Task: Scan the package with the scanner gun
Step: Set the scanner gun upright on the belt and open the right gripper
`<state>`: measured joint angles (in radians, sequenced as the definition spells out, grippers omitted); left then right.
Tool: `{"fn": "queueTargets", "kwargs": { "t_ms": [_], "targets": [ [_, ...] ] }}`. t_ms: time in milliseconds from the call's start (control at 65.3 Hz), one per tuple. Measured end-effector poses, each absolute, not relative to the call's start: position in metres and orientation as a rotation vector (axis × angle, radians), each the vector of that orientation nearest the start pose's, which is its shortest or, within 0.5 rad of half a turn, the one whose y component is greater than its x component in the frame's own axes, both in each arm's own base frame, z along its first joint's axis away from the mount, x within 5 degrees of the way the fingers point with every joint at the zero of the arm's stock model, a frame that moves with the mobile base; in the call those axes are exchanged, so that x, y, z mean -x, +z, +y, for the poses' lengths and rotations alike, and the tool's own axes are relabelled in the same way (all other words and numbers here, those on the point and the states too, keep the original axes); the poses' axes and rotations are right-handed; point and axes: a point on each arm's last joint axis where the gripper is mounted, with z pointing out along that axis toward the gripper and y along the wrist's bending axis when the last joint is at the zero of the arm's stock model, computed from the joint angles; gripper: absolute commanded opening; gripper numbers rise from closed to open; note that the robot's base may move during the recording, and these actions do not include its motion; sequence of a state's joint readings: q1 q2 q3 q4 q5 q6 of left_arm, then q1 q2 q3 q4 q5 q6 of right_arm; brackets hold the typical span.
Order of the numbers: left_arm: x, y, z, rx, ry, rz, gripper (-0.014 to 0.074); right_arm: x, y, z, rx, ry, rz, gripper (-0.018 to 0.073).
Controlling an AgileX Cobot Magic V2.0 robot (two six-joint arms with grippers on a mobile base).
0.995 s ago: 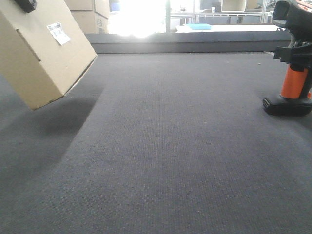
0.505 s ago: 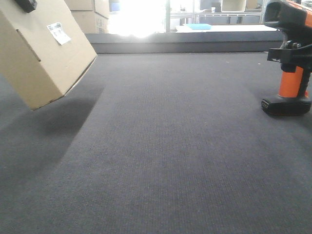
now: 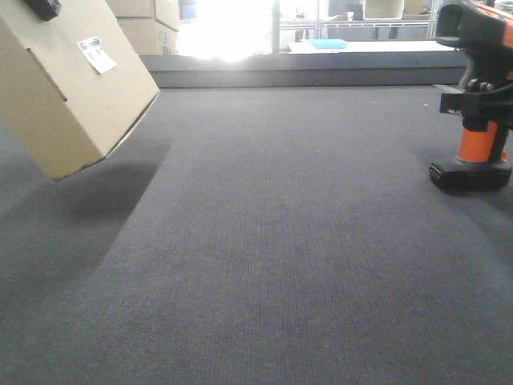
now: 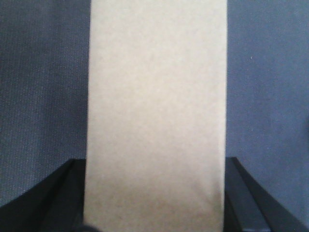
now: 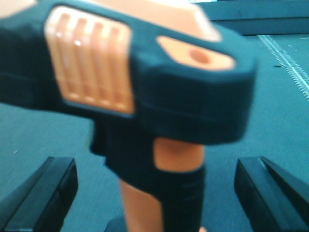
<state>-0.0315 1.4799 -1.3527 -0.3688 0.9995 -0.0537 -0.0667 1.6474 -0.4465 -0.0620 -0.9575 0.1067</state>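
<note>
Left gripper [image 4: 154,193] clamping package [image 3: 72,88], holding it tilted, clear of carpet [image 3: 280,241], at left; white label [image 3: 96,54] facing up-right. Scanner gun [image 5: 145,87] standing on base at far right; right gripper [image 5: 154,174] straddling orange handle [image 3: 479,144], fingers [image 5: 43,193] apart, not gripping. Risks, judging: right gripper backing away and tipping gun over; box slipping in clamp, turning label away from scanner.

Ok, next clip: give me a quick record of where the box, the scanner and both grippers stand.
box: tilted, held off the mat, white label on its upper face
left gripper: shut on the box
scanner: upright on its base, right side of the mat
right gripper: open around the scanner, not gripping
scan: seems already done
</note>
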Motion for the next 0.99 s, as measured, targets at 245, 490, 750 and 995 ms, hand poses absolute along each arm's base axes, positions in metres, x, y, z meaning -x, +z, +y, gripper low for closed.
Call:
{"fn": "queueTargets", "kwargs": {
  "t_ms": [245,490,750,995],
  "targets": [
    [-0.309,0.346,-0.037,0.179,-0.506,2.580,0.0171,-0.250,0.162,-0.012,-0.079,0.053,1.760,0.0569],
    [-0.309,0.346,-0.037,0.179,-0.506,2.580,0.0171,-0.227,0.182,-0.010,-0.072,0.049,1.708,0.0549],
    [-0.309,0.346,-0.037,0.179,-0.506,2.580,0.0171,-0.197,0.218,-0.011,-0.100,0.025,1.741,0.0356],
    [-0.309,0.346,-0.037,0.179,-0.506,2.580,0.0171,-0.163,0.241,-0.010,-0.128,0.019,1.757,0.0046]
  ]
}}
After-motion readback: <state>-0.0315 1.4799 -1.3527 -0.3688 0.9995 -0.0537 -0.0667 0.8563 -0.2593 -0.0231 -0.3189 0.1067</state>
